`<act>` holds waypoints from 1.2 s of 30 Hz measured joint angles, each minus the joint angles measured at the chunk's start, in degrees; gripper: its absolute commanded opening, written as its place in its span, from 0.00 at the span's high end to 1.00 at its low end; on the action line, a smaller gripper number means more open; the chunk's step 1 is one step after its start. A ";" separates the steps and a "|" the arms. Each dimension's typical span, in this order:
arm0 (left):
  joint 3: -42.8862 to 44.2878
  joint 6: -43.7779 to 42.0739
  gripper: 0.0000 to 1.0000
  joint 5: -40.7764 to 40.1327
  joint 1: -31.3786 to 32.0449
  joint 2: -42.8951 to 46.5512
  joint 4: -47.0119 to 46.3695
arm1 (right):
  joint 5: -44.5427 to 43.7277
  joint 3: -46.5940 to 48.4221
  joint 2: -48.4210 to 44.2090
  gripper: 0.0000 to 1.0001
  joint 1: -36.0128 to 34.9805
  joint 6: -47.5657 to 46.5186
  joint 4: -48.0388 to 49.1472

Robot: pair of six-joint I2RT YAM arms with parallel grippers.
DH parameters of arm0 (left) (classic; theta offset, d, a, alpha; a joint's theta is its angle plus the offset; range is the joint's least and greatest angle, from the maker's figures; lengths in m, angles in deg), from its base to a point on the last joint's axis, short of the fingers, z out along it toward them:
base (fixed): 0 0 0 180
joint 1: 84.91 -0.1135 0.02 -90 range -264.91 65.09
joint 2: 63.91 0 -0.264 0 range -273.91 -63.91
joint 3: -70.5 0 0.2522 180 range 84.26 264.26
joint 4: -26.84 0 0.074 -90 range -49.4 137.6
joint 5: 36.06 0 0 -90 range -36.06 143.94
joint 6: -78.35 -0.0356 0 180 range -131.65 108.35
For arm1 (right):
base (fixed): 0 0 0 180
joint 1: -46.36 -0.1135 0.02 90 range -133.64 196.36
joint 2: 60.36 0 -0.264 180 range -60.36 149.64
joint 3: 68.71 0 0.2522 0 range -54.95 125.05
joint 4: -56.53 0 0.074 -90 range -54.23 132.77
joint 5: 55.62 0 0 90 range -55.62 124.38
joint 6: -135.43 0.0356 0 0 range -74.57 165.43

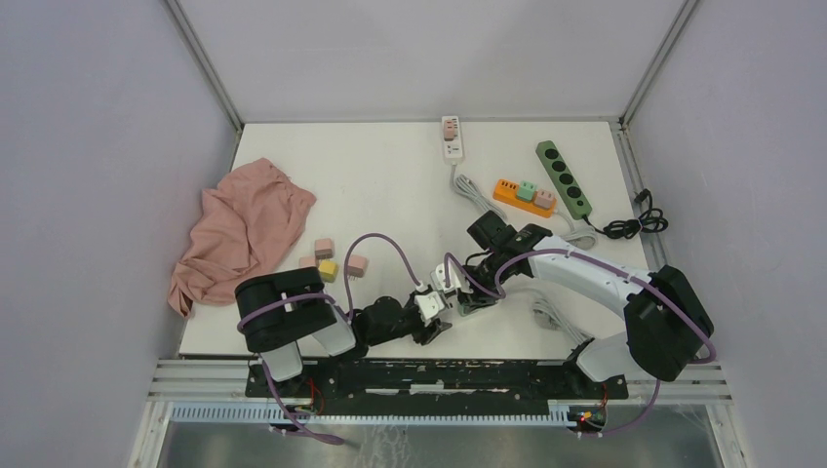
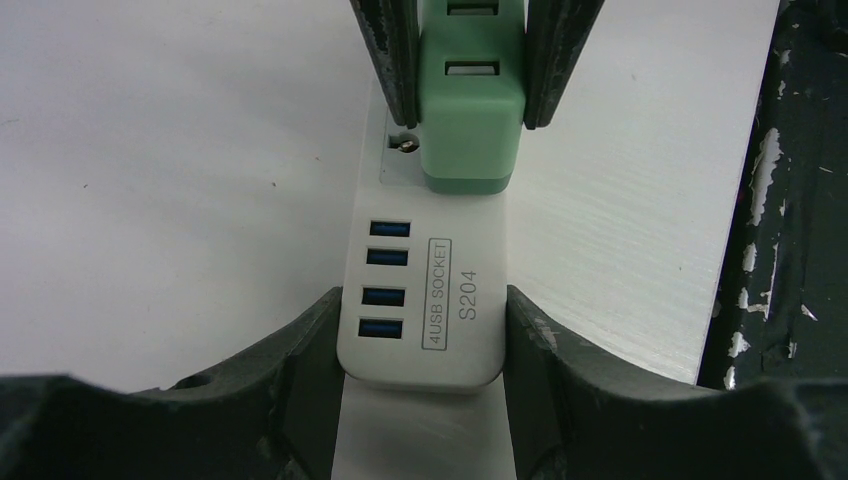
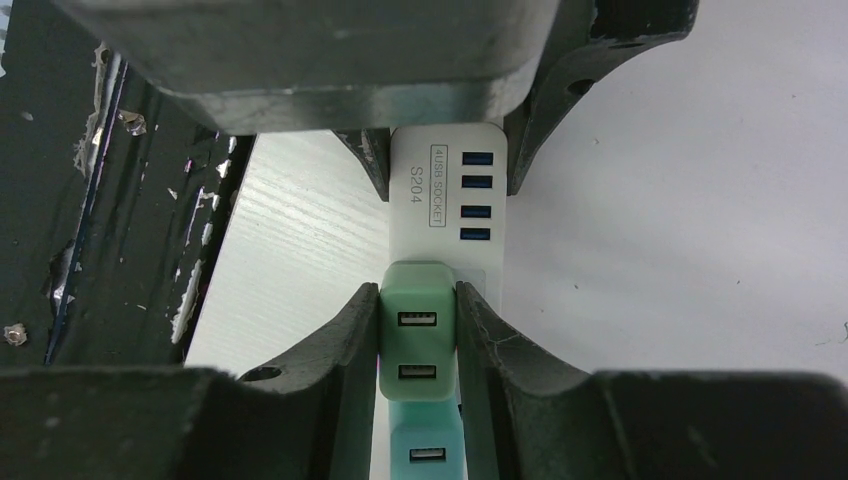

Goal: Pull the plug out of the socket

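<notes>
Green USB plug, seated in the white power strip near the front edge of the table, looks rigid, light and smooth-sided, so the right gripper clamps its flat flanks while the left gripper pins the strip's end.

Two black-and-white robot arms meet gripper to gripper, low over the table. The left arm's dark two-finger gripper clamps both sides of a white plastic USB socket strip. Directly ahead of it, the right arm's matching gripper (facing the opposite way) pinches a mint-green cube-shaped plug between its fingers.
</notes>
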 measured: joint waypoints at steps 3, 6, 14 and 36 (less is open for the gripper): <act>0.44 0.15 0.75 -0.35 0.44 0.00 0.59 | 0.04 0.00 0.00 0.99 0.00 -0.07 -0.35; 0.63 0.42 0.76 -0.63 0.81 0.00 0.90 | 0.24 0.00 0.00 0.99 0.00 -0.17 -0.81; 0.63 0.90 0.82 -0.98 1.16 -0.17 0.66 | 0.00 0.07 0.00 1.00 0.00 1.38 -0.70; 0.57 0.85 0.92 -0.81 1.46 -1.46 -1.44 | 0.57 0.09 -0.02 1.00 1.27 1.29 -1.57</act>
